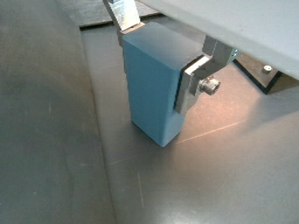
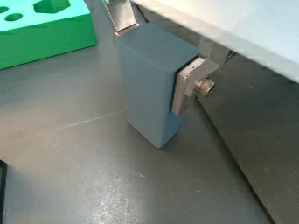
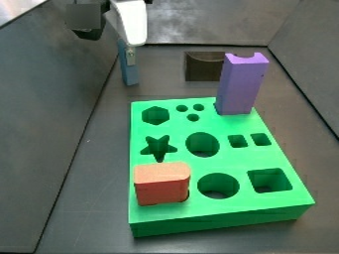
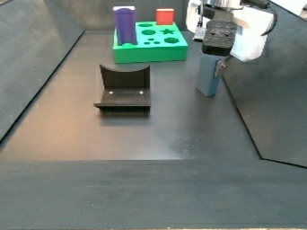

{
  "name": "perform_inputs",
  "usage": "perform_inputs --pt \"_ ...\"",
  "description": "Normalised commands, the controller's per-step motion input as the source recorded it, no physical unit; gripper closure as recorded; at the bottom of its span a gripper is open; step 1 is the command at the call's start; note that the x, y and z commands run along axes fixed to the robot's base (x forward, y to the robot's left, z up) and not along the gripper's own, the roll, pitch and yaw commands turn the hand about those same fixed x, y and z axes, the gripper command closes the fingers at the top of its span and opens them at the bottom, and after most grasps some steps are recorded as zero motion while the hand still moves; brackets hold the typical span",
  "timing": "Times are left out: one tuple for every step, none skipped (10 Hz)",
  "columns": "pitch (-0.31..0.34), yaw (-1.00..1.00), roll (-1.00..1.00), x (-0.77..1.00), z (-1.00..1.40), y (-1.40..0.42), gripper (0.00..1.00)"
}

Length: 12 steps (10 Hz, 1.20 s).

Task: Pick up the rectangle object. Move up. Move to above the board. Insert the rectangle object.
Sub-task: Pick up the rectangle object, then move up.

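I see the dark floor point(image 4: 132, 135) filling the cell, with the green board point(image 3: 219, 164) lying flat on it. On the board a purple block point(image 3: 241, 83) stands upright at one edge and a red block point(image 3: 162, 184) sits at a corner; star, hexagon, circle and square holes show between them. The fixture point(image 4: 122, 88) stands on the floor, apart from the board. The gripper point(image 1: 163, 54) is down at the blue block point(image 1: 156, 86), off the board, near a side wall. The block stands upright with its base on the floor in both wrist views. The jaws pinch its upper part, one silver finger point(image 2: 187, 86) flat on a side face, the other on the opposite face. In a side view the block point(image 4: 209, 75) stands right below the gripper point(image 4: 218, 45).
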Motion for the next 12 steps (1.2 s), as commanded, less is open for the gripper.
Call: perform_inputs --pt "0.000 0.00 0.00 0.00 0.00 0.00 1.00" --pt "0.000 0.00 0.00 0.00 0.00 0.00 1.00" --pt "0.000 0.00 0.00 0.00 0.00 0.00 1.00" --pt "0.000 0.00 0.00 0.00 0.00 0.00 1.00" --pt "0.000 0.00 0.00 0.00 0.00 0.00 1.00" --pt "0.000 0.00 0.00 0.00 0.00 0.00 1.00" --pt "0.000 0.00 0.00 0.00 0.00 0.00 1.00" --pt "0.000 0.00 0.00 0.00 0.83 0.00 1.00" --pt "0.015 0.01 0.00 -0.06 0.82 0.01 1.00" --pt "0.026 0.01 0.00 -0.08 0.75 0.00 1.00" --pt "0.031 0.00 0.00 -0.05 0.61 0.01 1.00" --pt "0.037 0.00 0.00 -0.04 0.53 0.01 1.00"
